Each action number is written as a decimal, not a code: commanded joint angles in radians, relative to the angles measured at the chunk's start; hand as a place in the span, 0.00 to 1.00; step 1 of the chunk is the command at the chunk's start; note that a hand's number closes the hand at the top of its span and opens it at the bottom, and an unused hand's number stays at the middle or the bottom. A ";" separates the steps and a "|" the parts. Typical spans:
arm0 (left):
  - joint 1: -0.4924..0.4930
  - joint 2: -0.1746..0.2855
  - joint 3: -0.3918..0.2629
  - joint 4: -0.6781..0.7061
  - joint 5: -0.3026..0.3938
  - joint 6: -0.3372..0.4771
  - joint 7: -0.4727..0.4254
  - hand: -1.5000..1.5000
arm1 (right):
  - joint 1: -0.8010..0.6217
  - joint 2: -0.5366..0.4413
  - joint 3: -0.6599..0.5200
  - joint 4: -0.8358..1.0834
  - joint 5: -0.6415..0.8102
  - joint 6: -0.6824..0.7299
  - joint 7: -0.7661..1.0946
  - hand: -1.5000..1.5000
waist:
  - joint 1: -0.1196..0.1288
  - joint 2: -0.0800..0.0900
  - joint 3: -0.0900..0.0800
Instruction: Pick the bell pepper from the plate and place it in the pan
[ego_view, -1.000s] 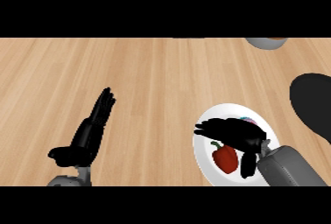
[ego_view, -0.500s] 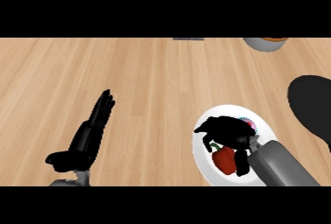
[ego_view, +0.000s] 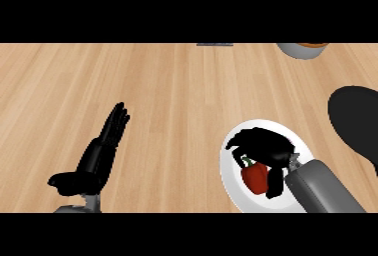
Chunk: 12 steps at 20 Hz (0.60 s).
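The right hand (ego_view: 264, 147) had its fingers curled round the red bell pepper (ego_view: 255, 179), which lay on the white plate (ego_view: 229, 170) near the tabletop's (ego_view: 170, 90) front-right corner. The black pan (ego_view: 358, 125) was at the right edge. The left hand (ego_view: 100, 155) rested with fingers straight, holding nothing.

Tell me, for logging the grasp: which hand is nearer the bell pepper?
Right. The right hand curls round the bell pepper on the plate; the left hand rests open over the counter, well off to the pepper's left.
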 joint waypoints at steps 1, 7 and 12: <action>-0.012 -0.009 0.013 0.013 -0.001 0.015 -0.008 0.50 | -0.002 0.069 -0.195 0.065 -0.043 -0.020 0.240 1.00 | -0.021 0.016 0.011; 0.015 0.007 0.033 -0.007 -0.001 0.025 -0.008 0.50 | -0.015 0.167 -0.519 0.081 -0.057 -0.201 0.740 1.00 | -0.059 0.008 0.009; 0.011 -0.003 0.008 -0.008 -0.006 0.015 0.002 0.50 | -0.140 0.227 -0.559 -0.017 0.107 -0.387 1.084 1.00 | -0.011 0.007 0.008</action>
